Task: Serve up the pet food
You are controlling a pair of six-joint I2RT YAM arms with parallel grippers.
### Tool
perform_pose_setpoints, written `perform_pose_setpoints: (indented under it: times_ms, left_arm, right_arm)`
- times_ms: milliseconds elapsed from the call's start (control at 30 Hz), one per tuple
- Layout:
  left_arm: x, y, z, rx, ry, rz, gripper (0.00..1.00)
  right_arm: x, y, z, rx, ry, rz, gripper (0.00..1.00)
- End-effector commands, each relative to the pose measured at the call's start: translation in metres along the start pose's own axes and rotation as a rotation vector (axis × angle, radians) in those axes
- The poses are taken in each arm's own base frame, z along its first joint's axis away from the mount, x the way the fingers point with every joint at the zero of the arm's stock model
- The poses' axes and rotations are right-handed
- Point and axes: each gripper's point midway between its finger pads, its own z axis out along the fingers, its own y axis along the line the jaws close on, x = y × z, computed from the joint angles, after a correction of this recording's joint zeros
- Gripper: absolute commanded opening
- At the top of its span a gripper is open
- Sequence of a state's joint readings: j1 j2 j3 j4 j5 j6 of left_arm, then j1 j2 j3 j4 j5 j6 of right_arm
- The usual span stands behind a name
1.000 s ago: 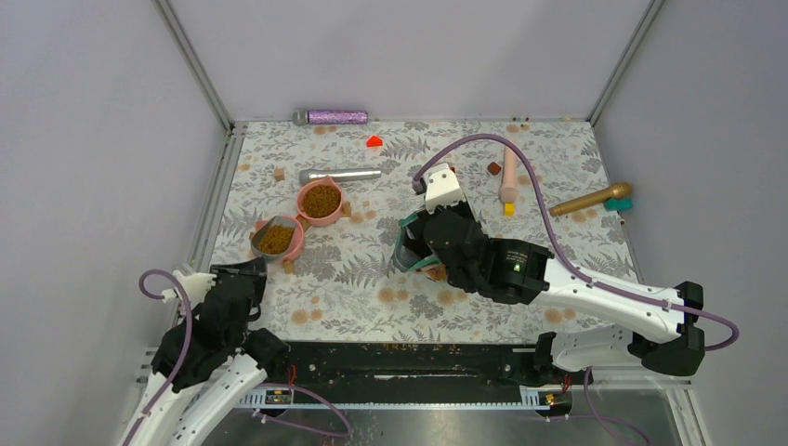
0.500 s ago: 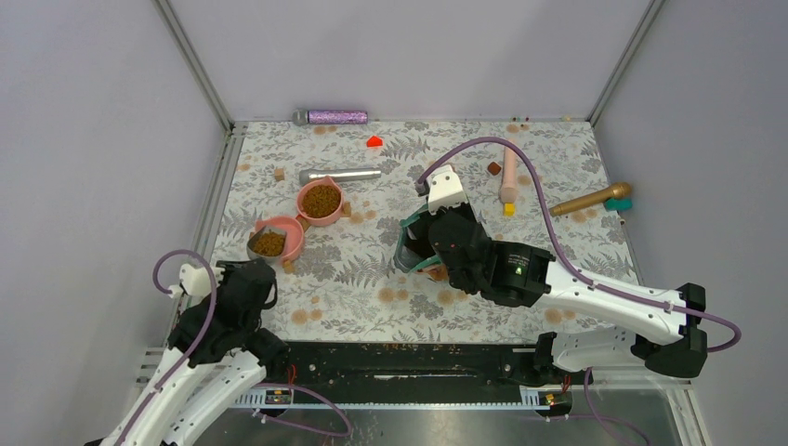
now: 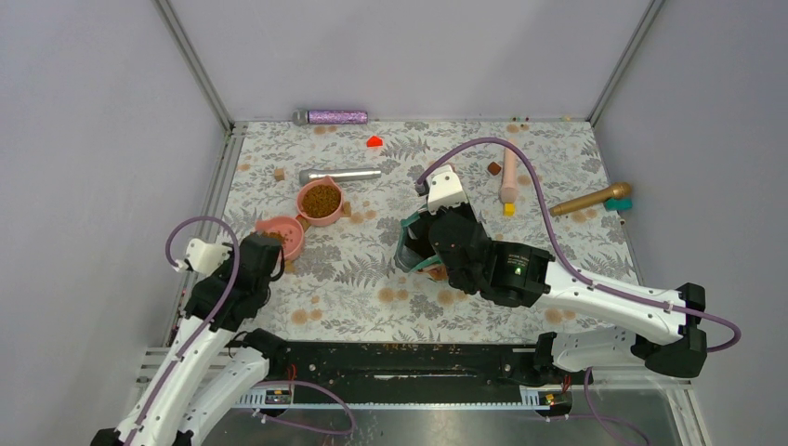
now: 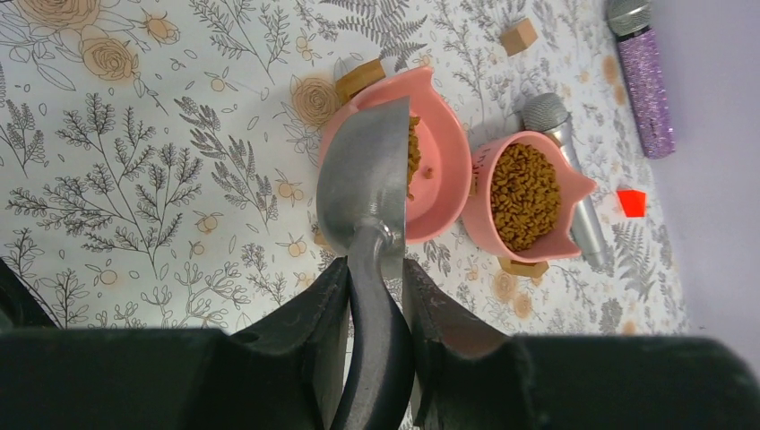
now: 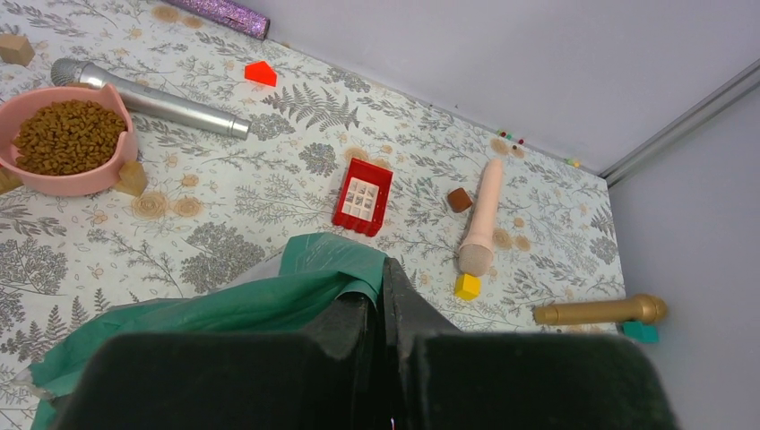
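My left gripper (image 4: 375, 269) is shut on the dark handle of a metal scoop (image 4: 363, 175). The scoop is tipped on its side over the near pink bowl (image 4: 444, 193), and a little pet food (image 4: 414, 152) lies between scoop and bowl. The far pink bowl (image 4: 574, 193) is full of pet food (image 4: 523, 195). In the top view my left gripper (image 3: 265, 253) is at the near bowl (image 3: 275, 224), and the far bowl (image 3: 305, 206) is behind it. My right gripper (image 5: 384, 278) is shut on the rim of the teal bag (image 5: 269, 300), mid-mat (image 3: 405, 249).
A silver microphone (image 3: 340, 175) lies behind the bowls, with a purple glitter one (image 3: 331, 117) at the back wall. A pink microphone (image 3: 508, 177), a gold microphone (image 3: 589, 198), a red brick (image 5: 363, 195), a yellow cube (image 5: 466, 286) and brown cubes (image 3: 279, 173) lie scattered.
My left arm has moved forward toward the near bowl and turned the scoop on its side over it; its heap of kibble no longer shows. The right arm and bag have barely moved.
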State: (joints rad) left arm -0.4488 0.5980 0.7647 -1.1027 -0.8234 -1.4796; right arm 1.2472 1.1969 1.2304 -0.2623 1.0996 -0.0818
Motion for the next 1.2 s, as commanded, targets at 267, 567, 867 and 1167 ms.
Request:
perform_pose_setpoints:
  times_ms: [267,567,867,1167]
  left_arm:
    - [0.002,-0.038,0.010,0.046,0.086,0.047,0.00]
    - [-0.023,-0.034,-0.005,-0.027,0.050,0.116,0.00]
    - [-0.030,-0.028,-0.011,-0.090,0.061,0.201,0.00]
    - [-0.051,-0.040,-0.023,-0.087,0.033,0.245,0.00]
  right_arm:
    - [-0.051,-0.042,-0.013,0.108,-0.122,0.258,0.00]
    - [-0.052,-0.043,-0.012,0.119,-0.119,0.244,0.00]
    - [-0.050,-0.044,-0.013,0.122,-0.118,0.245,0.00]
    - [-0.051,-0.043,-0.010,0.145,-0.090,0.165,0.00]
